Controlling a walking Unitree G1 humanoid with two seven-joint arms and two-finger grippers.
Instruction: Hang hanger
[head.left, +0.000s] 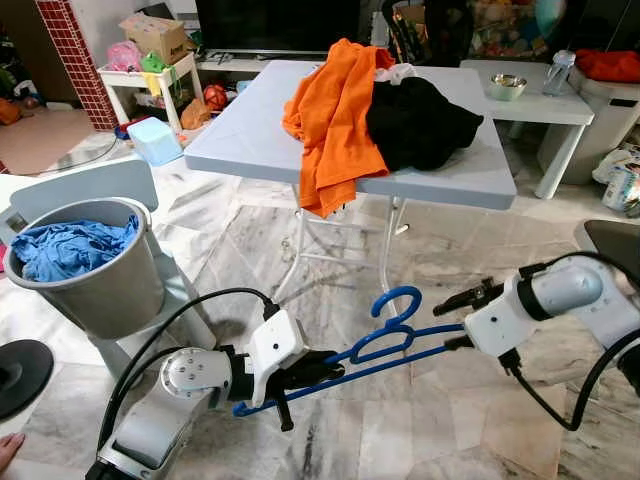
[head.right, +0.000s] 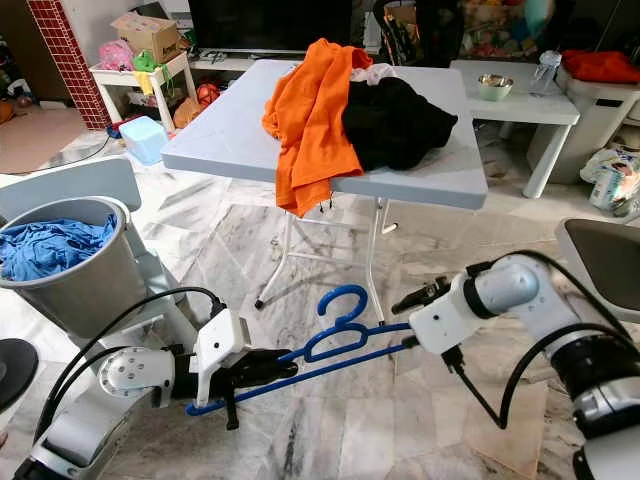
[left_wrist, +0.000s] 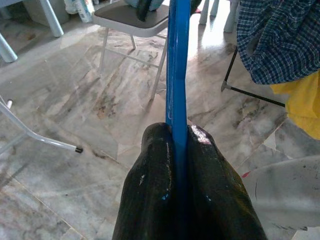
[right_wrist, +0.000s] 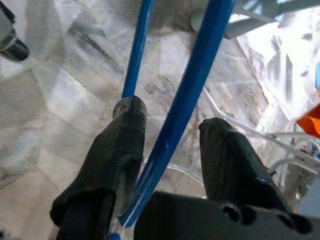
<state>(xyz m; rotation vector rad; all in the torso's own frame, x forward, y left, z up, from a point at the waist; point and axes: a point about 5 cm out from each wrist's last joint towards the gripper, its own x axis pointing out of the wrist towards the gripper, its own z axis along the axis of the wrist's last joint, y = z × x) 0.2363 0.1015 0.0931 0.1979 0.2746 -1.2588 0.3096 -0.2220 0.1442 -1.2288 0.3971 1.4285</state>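
A glossy blue plastic hanger (head.left: 385, 340) hangs level above the veined marble floor (head.left: 400, 430), stretched between the two arms in front of the folding table (head.left: 250, 135). Its curved hook points up toward the table.

The left gripper (left_wrist: 177, 150) has its two rubbery black fingers (left_wrist: 150, 190) pressed tight on one end of the hanger, the thin blue bar squeezed flat between them. At the other end, the right gripper (right_wrist: 172, 150) stands spread: its matte, slightly pebbled fingers (right_wrist: 117, 145) sit apart with a blue bar passing through the gap, lying against one finger and clear of the other. A second, thinner bar runs past outside that finger.

On the smooth pale grey tabletop, a crumpled orange garment (head.left: 335, 115) spills over the front edge, and a rumpled black one (head.left: 425, 120) lies heaped beside it, touching. To the left, a round grey bucket (head.left: 105, 290) holds bunched blue cloth (head.left: 70, 245). A small metal bowl (head.left: 506, 86) rests on a white side table (head.left: 545, 110) behind.
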